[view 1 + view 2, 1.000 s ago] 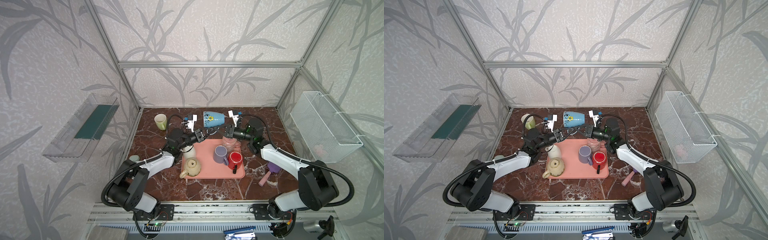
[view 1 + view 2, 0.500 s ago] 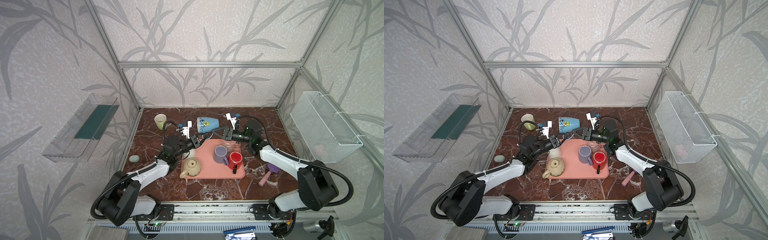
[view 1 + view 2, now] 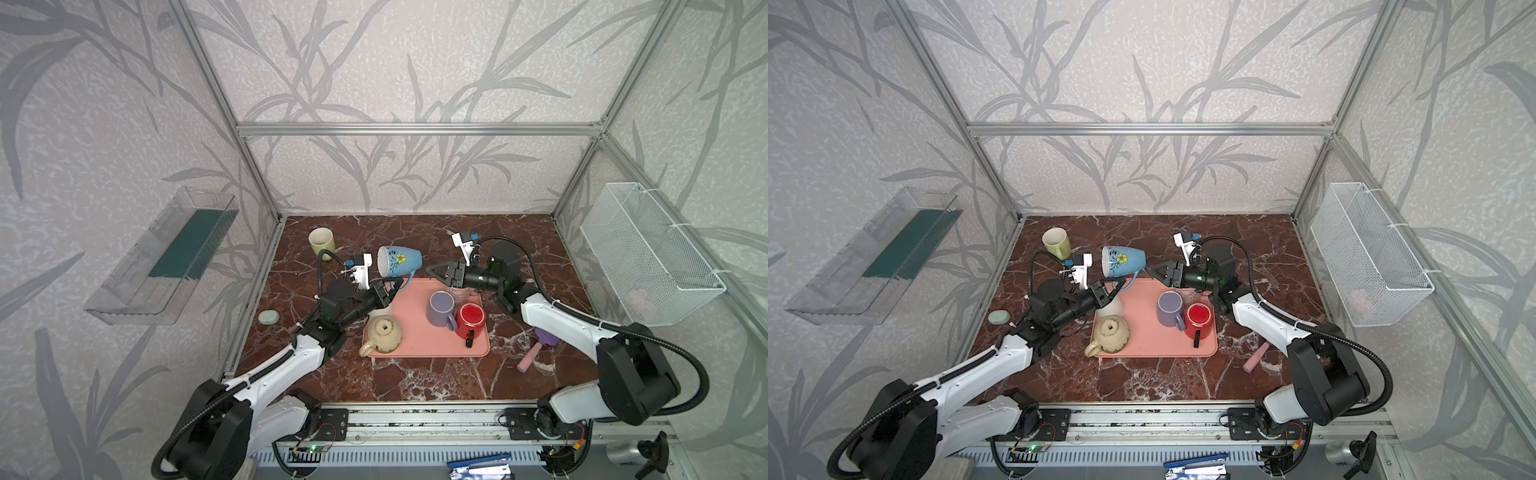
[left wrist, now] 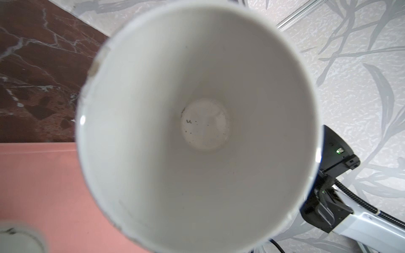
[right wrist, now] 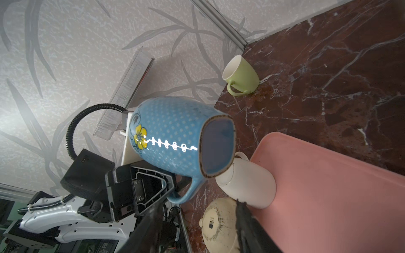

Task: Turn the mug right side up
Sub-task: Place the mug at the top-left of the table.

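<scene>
I log pink tray point(image 3: 415, 336) below both claws. Blue mug point(image 3: 401, 261) in air, lying sideways, directly above left claw point(image 3: 394, 285), which is clamped on its handle. Right claw point(image 3: 430, 271) spread, empty, just beside mug base, apart.

Blocking me: tray point(image 3: 415, 336) holding teapot point(image 3: 384, 332), purple mug point(image 3: 441, 308), red mug point(image 3: 471, 320); blue mug point(image 3: 399, 261) aloft over its rear left corner. Open to me: bare surface point(image 3: 415, 378) in front.
</scene>
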